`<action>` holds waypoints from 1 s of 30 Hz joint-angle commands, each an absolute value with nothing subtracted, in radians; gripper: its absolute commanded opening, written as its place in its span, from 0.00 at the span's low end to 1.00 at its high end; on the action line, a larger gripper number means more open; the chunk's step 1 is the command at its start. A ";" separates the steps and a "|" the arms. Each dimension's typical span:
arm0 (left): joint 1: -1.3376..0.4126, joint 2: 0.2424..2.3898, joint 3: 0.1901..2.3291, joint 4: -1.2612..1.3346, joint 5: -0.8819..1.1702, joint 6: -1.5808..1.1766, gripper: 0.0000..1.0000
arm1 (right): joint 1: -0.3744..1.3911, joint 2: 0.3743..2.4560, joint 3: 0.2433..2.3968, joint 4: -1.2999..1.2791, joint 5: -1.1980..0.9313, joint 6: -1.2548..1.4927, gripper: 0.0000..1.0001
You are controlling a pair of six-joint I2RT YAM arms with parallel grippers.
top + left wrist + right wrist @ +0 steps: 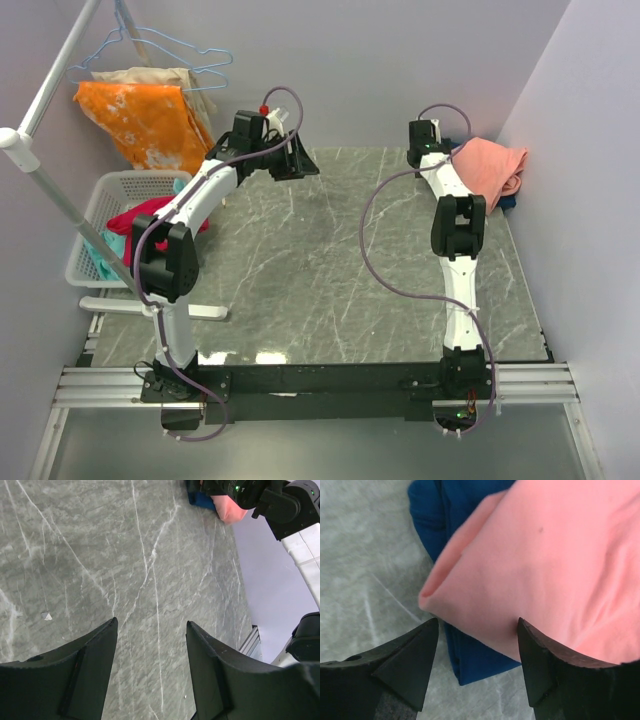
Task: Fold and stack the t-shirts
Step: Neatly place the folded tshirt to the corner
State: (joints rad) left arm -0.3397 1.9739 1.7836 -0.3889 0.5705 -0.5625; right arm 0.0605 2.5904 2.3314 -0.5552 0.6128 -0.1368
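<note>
The salmon-pink t-shirt (492,165) lies folded at the table's far right, on top of the folded navy blue t-shirt (510,203), which peeks out beneath it. In the right wrist view the pink shirt (545,555) covers most of the blue one (475,660). My right gripper (477,625) stands open over the stack's near corner, and its right fingertip (530,640) touches the pink cloth. It sits at the pile's left edge (455,152). My left gripper (151,625) is open and empty over bare marble, far left of the stack (298,165).
A white basket (100,200) off the table's left edge holds a magenta-red garment (140,215). An orange blotched cloth (145,120) hangs on a rack (40,165) behind it. The right wall runs close beside the stack. The grey marble table (320,270) spans the middle.
</note>
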 commanded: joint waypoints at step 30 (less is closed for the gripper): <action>-0.331 1.956 1.773 -0.354 0.564 -0.558 0.63 | 0.113 2.412 2.365 -0.558 0.675 -0.140 0.00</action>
